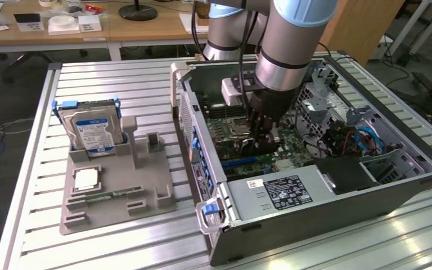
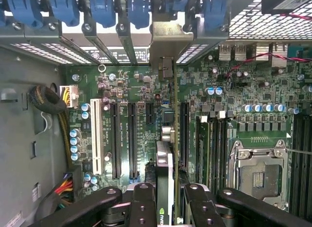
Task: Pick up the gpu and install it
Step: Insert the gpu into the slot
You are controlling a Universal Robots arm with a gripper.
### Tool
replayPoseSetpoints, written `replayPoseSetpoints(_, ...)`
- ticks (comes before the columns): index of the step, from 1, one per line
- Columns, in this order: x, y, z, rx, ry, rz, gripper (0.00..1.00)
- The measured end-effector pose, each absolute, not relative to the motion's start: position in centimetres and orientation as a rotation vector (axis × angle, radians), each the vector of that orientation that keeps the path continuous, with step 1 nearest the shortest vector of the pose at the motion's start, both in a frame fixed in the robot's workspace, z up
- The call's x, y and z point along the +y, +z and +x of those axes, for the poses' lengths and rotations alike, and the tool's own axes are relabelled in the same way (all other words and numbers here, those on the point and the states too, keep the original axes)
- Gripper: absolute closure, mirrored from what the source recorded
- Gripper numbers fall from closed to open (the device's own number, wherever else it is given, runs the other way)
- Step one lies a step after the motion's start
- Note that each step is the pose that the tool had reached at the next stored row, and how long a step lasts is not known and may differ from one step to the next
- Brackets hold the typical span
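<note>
So the gripper [image 2: 170,196] was down inside the open tower case [image 1: 336,216]. Its black jointed fingers [image 2: 143,200] were clamped on the gpu [image 2: 165,163], one on each side of the thin card. Seen edge-on from the wrist, the card stood upright over the green motherboard [image 2: 131,75], lined up with the long black slots. Its silver metal bracket [image 2: 168,39] reached the case's rear wall, in among the blue plastic clips [image 2: 102,7]. Couldn't tell if it was seated in a slot or just above one. Further along the board sat the square metal CPU socket [image 2: 256,171]. Outside the case, on the ribbed aluminium table [image 1: 111,73], a grey moulded holder [image 1: 126,191] had a silver hard drive [image 1: 88,132] with a blue label standing on edge.
</note>
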State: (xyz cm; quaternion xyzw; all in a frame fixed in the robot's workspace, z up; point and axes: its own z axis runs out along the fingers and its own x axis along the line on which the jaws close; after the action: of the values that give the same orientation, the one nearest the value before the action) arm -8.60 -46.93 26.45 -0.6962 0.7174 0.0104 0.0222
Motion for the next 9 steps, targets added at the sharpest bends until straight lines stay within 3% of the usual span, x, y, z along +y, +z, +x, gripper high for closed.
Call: replayPoseSetpoints(9,-46.80,26.33,-8.76,2.223,0.032,-2.156,0.73)
